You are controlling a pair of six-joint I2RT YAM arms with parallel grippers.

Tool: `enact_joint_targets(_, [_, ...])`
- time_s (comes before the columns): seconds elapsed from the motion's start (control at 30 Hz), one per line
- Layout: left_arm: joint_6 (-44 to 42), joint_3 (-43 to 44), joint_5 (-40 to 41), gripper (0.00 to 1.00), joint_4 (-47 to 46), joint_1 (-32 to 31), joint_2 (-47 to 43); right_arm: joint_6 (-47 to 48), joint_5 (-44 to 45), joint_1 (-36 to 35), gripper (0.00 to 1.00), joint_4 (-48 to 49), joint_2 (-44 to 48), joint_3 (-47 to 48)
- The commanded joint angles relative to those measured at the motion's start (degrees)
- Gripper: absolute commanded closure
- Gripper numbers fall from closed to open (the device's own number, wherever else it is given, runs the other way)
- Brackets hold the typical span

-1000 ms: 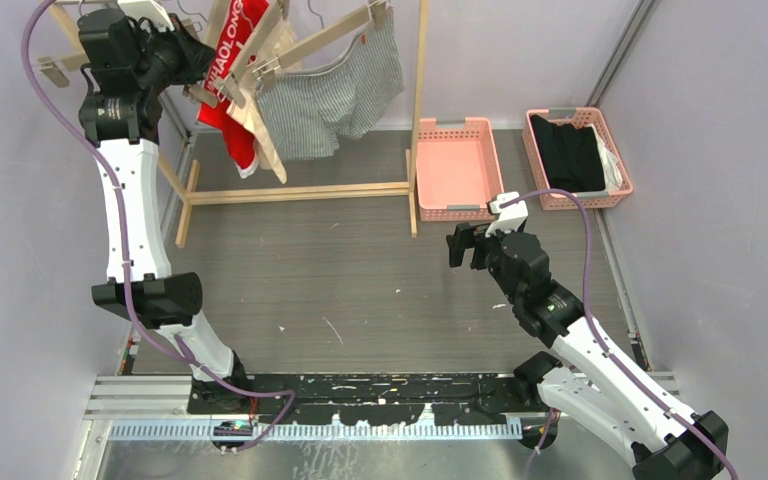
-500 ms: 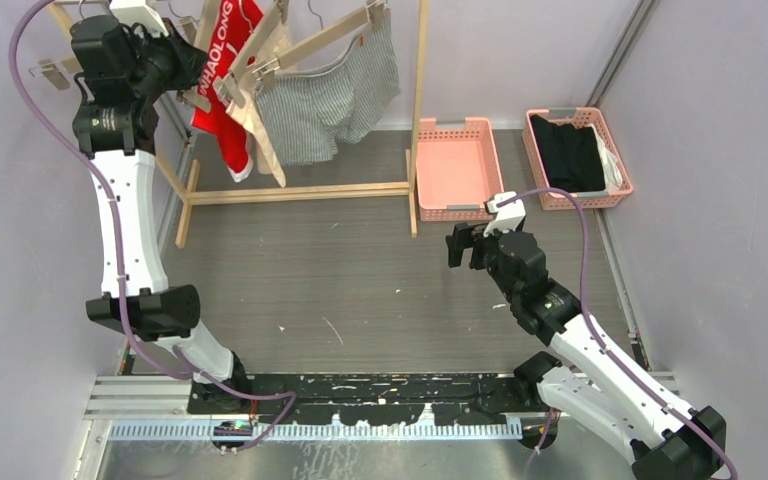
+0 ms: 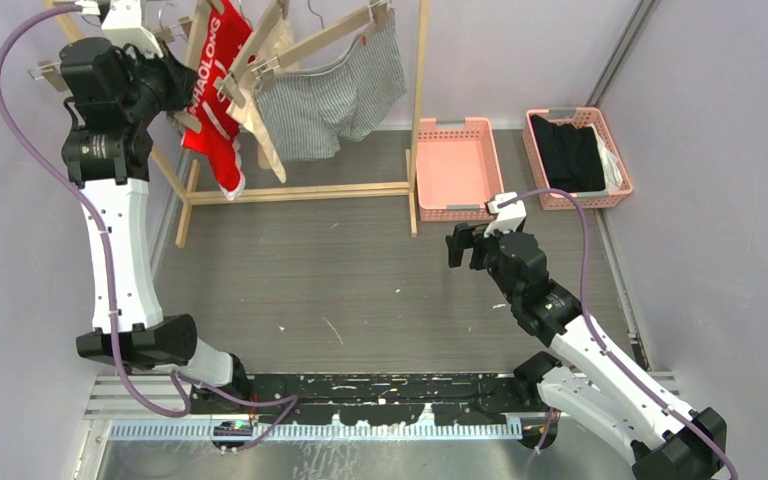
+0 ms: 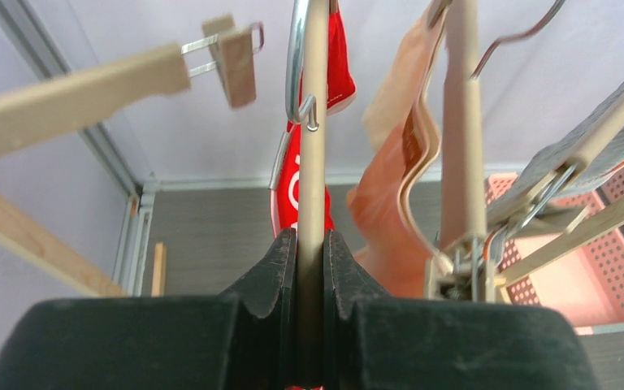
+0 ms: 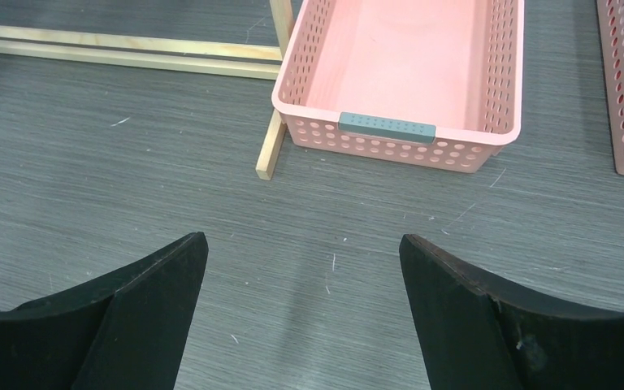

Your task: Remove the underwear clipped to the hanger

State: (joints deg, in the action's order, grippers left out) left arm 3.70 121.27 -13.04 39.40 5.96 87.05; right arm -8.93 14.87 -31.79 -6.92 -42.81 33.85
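Note:
Three pieces hang clipped to wooden hangers on a wooden rack at the top left: red underwear [image 3: 210, 115] with white trim, a beige piece [image 3: 263, 135], and grey pinstriped boxer briefs [image 3: 332, 100]. My left gripper [image 3: 178, 82] is raised there, shut on the wooden bar of the red piece's hanger [image 4: 314, 162]. In the left wrist view the gripper [image 4: 312, 237] pinches that bar, with the red cloth [image 4: 289, 191] behind it, the beige cloth [image 4: 390, 187] to its right and the striped cloth [image 4: 613, 122] at far right. My right gripper [image 3: 462, 245] is open and empty, low over the floor [image 5: 302, 244].
The rack's base rail [image 3: 300, 190] and upright post [image 3: 417, 120] stand on the grey floor. An empty pink basket [image 3: 455, 205] sits right of the post, also in the right wrist view [image 5: 390, 128]. A second pink basket [image 3: 615, 195] holds black clothing.
My left arm has moved left and slightly back, pulling the held hanger and the red underwear to the left, away from the beige piece. The right arm has not moved.

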Motion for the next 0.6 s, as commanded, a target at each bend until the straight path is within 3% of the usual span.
enact_joint_targets(0.0, [-2.32, -5.07, 4.06, 1.0, 0.3, -0.2, -6.15, -0.1, -0.19, -0.46, 0.06, 3.5, 1.08, 0.24])
enact_joint_targets(0.2, [-3.55, -19.91, 6.7, 1.0, 6.66, -0.22, -16.84, -0.62, -1.73, -0.42, 0.06, 5.18, 0.53, 0.73])
enact_joint_targets(0.4, [-4.33, -35.78, -1.32, 1.0, 12.7, -0.29, -28.72, -1.58, -5.51, -0.46, 0.06, 8.06, -1.98, 2.11])
enact_joint_targets(0.57, [-2.66, -43.02, -7.82, 1.0, 18.03, -0.49, -35.66, -2.72, -8.48, -0.46, 0.06, 11.03, -4.41, 3.56])
